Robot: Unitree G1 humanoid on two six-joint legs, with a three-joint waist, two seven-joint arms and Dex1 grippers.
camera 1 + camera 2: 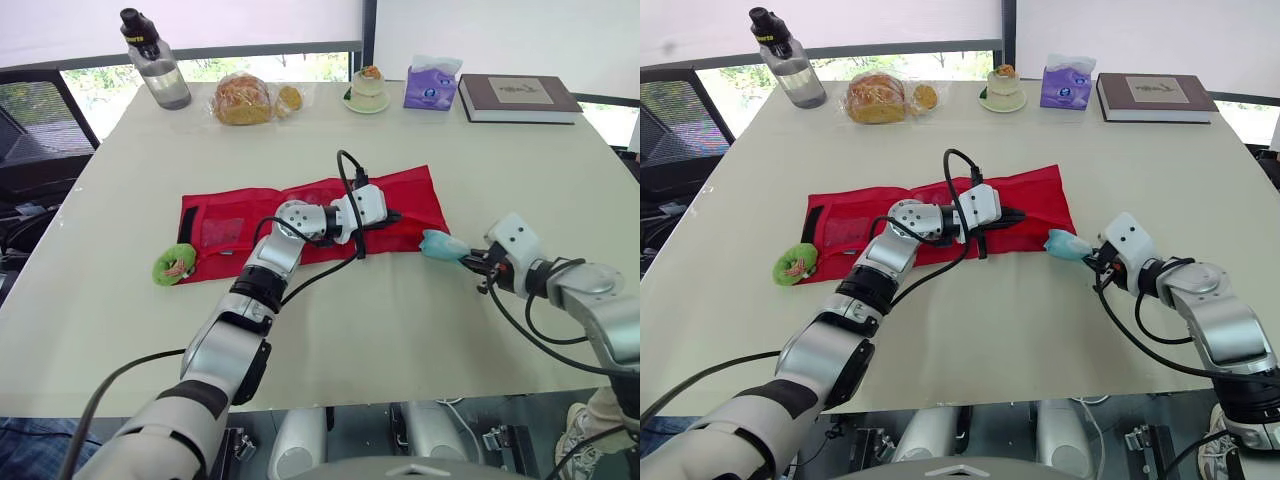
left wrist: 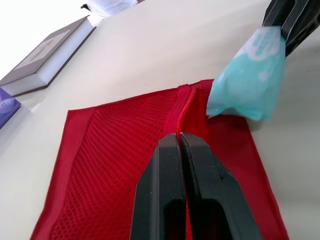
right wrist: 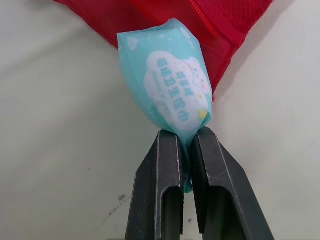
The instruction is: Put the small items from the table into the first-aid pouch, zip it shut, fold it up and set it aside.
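Observation:
The red first-aid pouch (image 1: 300, 215) lies unfolded flat in the middle of the table. My left gripper (image 2: 180, 142) is shut on the pouch's zipper edge (image 2: 182, 102) near its right end. My right gripper (image 3: 184, 145) is shut on a teal wet-wipe packet (image 3: 170, 85), held just off the pouch's right corner, close above the table. The same packet (image 1: 443, 245) shows at the pouch's right end in the head views. A green and orange roll (image 1: 174, 265) lies on the table at the pouch's left end.
Along the far edge stand a water bottle (image 1: 155, 62), bagged bread (image 1: 245, 98), a small dessert on a plate (image 1: 368, 90), a purple tissue pack (image 1: 432, 85) and a book (image 1: 518, 97). A black chair (image 1: 35, 130) stands at the left.

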